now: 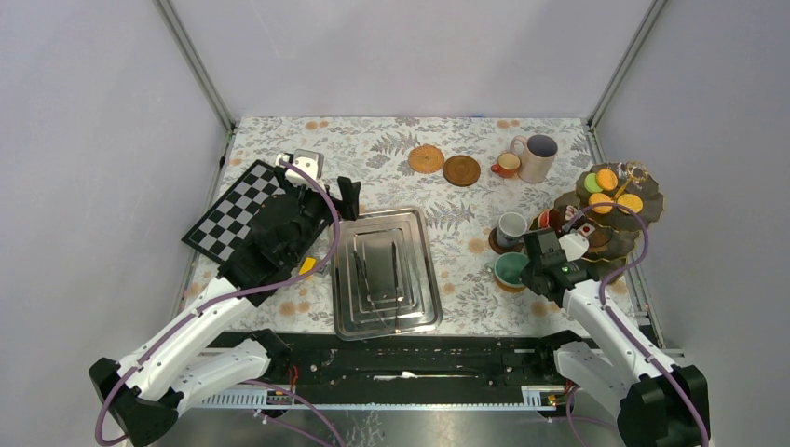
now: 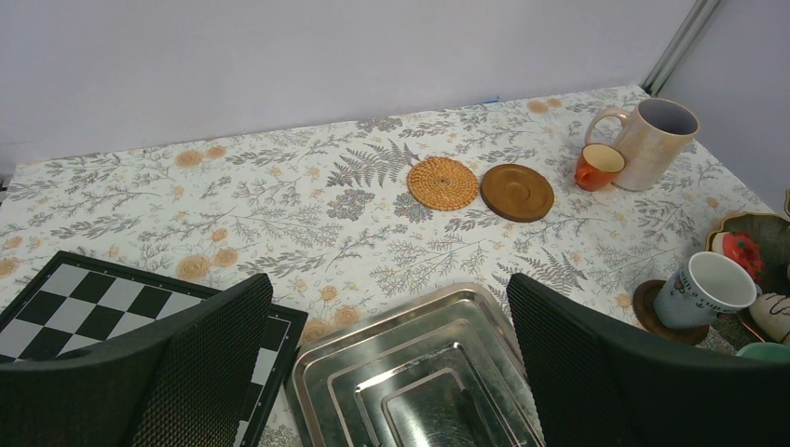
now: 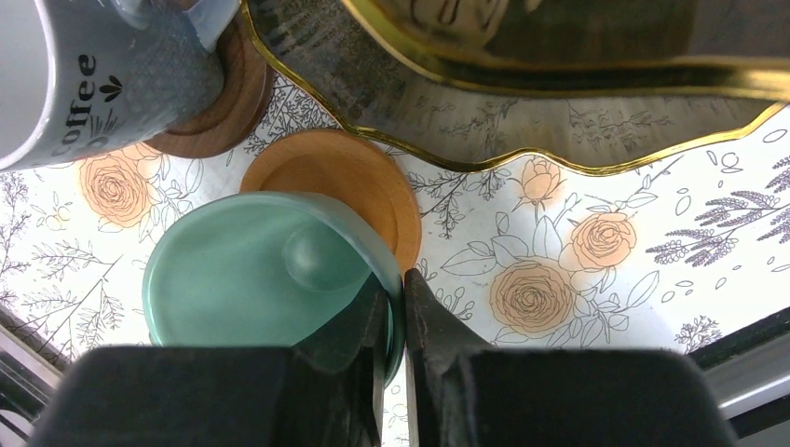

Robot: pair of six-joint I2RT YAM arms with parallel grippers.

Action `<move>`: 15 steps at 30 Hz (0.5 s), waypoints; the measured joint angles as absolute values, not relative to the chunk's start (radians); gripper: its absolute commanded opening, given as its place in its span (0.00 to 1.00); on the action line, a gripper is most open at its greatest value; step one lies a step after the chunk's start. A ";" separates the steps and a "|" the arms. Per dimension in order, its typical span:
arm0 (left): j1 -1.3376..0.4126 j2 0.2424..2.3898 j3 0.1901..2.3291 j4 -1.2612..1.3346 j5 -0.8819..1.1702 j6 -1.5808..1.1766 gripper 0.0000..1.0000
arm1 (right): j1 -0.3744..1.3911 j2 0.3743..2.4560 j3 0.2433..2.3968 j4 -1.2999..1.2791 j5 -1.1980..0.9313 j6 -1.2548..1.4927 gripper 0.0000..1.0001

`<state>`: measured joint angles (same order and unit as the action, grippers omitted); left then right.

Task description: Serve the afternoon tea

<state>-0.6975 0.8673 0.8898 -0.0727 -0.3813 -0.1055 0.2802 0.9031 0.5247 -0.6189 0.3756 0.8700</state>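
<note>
**Right pincer clamped on the teal mug's rim; left pincer spread above the tray**

The right gripper (image 3: 395,307) sits at the near right of the table. Its fingers are pressed together on the rim of the teal mug (image 3: 251,275), one inside the wall and one outside. The mug lies over a light wooden coaster (image 3: 359,177), hiding its far part; whether the two touch cannot be told. Just to the far left, the grey mug (image 3: 79,79) stands on a darker coaster (image 3: 233,107). The gold-edged bottom tier of the dark stand (image 3: 522,116) lies just to the right of both mugs.

Seen from above, the stand fills the right edge of the table. Orange biscuits (image 1: 606,177) lie on its top tier, and a red pastry (image 2: 742,250) on its bottom tier.

At the far middle, a woven coaster (image 2: 442,182) and a smooth brown coaster (image 2: 517,192) lie side by side, both bare. To their right the small orange mug (image 2: 596,166) stands against the beige mug (image 2: 652,140).

The left gripper (image 2: 388,284) hangs over the far left corner of the steel tray (image 1: 385,275). Its fingers (image 2: 200,358) are set wide apart, with nothing between them. The chessboard (image 1: 233,207) lies to the left of the tray, partly under the left arm.
</note>
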 measured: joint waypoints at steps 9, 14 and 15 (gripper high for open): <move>-0.699 0.867 0.890 -0.073 -0.381 -0.105 0.99 | 0.280 0.901 0.521 -0.592 0.375 0.855 0.35; -0.699 0.867 0.890 -0.073 -0.381 -0.105 0.99 | 0.279 0.878 0.541 -0.615 0.355 0.825 0.48; -0.699 0.867 0.890 -0.073 -0.381 -0.105 0.99 | 0.278 0.871 0.555 -0.624 0.344 0.814 0.51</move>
